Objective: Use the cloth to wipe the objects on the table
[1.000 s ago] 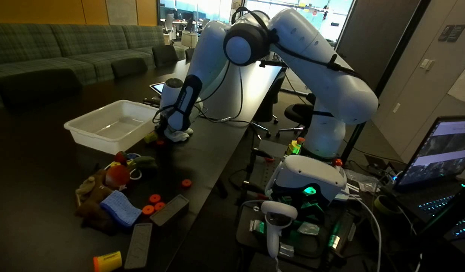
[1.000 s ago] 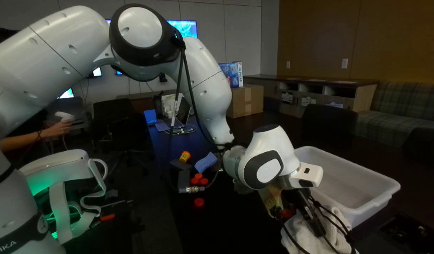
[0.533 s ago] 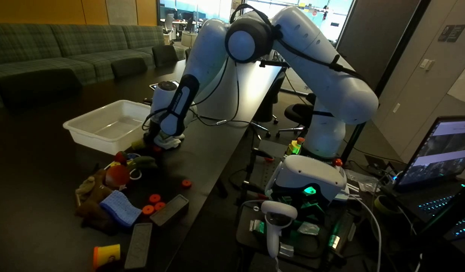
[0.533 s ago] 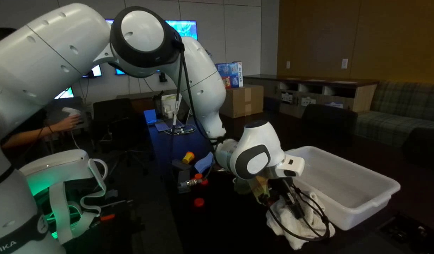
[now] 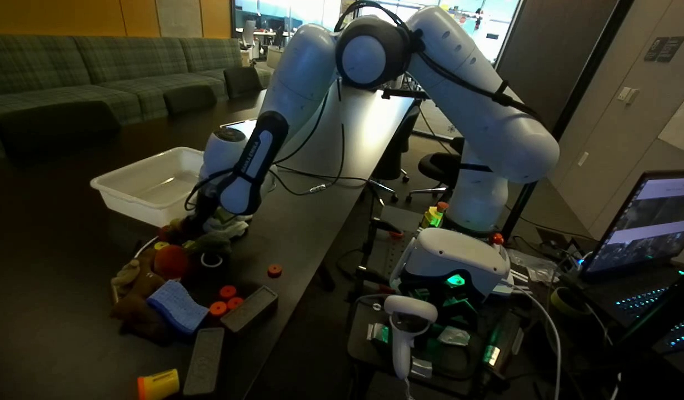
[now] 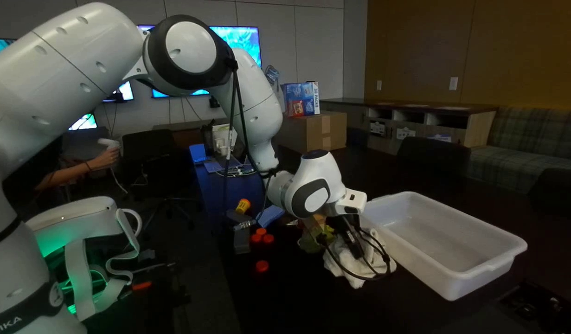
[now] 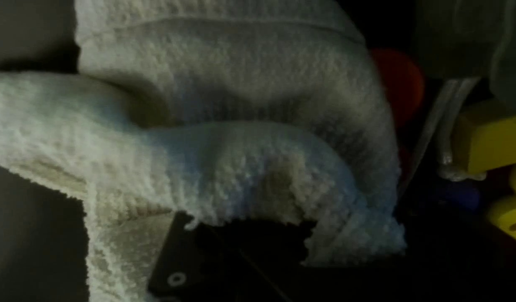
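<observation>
The whitish terry cloth (image 6: pixel 348 266) is bunched under my gripper (image 6: pixel 354 241) on the dark table, beside the white tray. In an exterior view, the cloth (image 5: pixel 230 225) is at the far end of the object pile, against a dark green item (image 5: pixel 214 244). My gripper (image 5: pixel 193 225) is mostly hidden there behind the arm. In the wrist view, the cloth (image 7: pixel 224 58) fills the middle and the dark gripper (image 7: pixel 249 247) is sunk in its folds; its fingertips are hidden. It is shut on the cloth. A red object (image 7: pixel 398 86) and yellow block (image 7: pixel 499 138) lie beside the cloth.
The white tray (image 5: pixel 122 200) stands close to the gripper. The pile holds a red ball (image 5: pixel 172 261), brown plush (image 5: pixel 141 319) and blue sponge (image 5: pixel 178 305). Red discs (image 5: pixel 218 309), grey blocks (image 5: pixel 204 361) and a yellow cup (image 5: pixel 159 384) lie near the table edge.
My gripper has carried the cloth along the table from beside the tray towards the object pile. The cloth now touches the pile's far end, and the dark green item has shifted slightly.
</observation>
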`<action>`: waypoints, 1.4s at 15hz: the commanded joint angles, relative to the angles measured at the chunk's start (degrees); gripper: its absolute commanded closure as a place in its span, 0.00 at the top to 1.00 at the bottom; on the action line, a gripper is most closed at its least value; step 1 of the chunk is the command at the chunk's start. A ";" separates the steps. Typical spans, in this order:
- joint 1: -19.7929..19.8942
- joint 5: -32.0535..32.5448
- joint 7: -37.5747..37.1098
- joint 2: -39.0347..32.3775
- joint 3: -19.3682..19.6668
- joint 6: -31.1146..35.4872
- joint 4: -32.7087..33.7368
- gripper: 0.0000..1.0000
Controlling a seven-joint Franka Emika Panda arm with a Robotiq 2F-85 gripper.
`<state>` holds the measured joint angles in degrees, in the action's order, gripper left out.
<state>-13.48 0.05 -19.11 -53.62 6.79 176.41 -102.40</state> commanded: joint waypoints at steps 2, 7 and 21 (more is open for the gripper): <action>-2.59 -2.61 1.50 1.42 -3.48 0.79 -0.74 0.01; -5.36 -3.60 1.26 1.46 -6.98 0.29 1.09 0.01; 1.26 -3.20 7.62 23.32 -12.07 -1.59 -17.69 0.01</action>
<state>-17.04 -1.96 -15.71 -40.09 -2.56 176.07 -109.44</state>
